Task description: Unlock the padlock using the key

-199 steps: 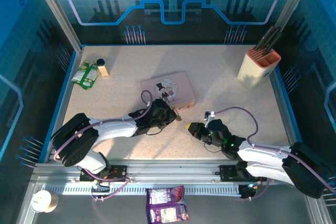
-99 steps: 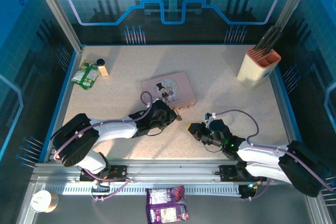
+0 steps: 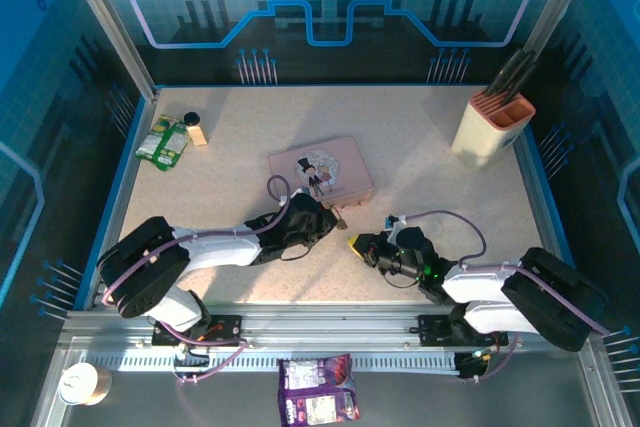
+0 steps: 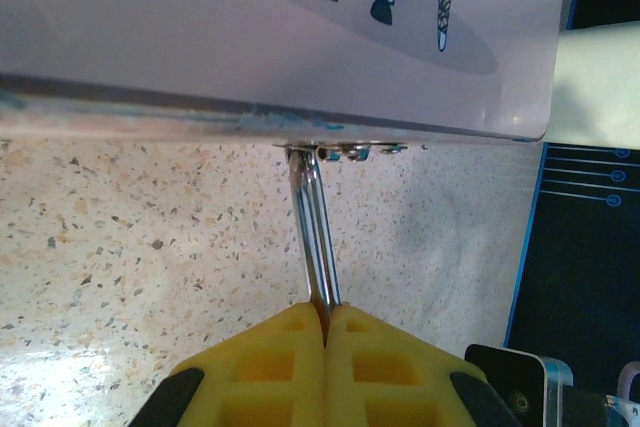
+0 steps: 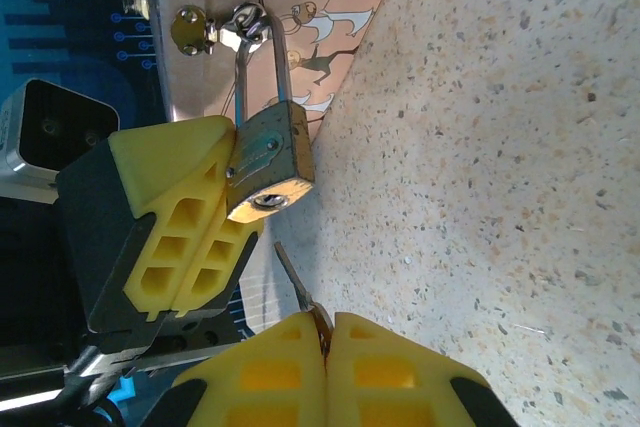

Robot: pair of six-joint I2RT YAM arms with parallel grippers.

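- I am steadying the padlock [image 5: 268, 162], which is hanging off the pink box [image 4: 200, 37]; my left hand [image 4: 325, 319] is apparently pinching it.
- My right hand [image 5: 325, 332] is pinching the key [image 5: 290, 275], its blade angling toward the keyhole just beyond its tip.

**Padlock at the box's near side, key just short of it**

The box [image 3: 320, 169] lay mid-tabletop [image 3: 420, 157]. The padlock [image 5: 268, 162] hung from a hasp on the box's near side. Its body rested against the left fingers [image 5: 170, 217], which reached in from the left. The key [image 5: 292, 285] stuck out from between the right fingers [image 5: 270, 367], with its tip just beside the padlock's end but apart from it. A knife block [image 3: 492, 127] stood at the far right corner. Snack packets [image 3: 163, 142] lay far left, with a small jar [image 3: 195, 130] just to their right.
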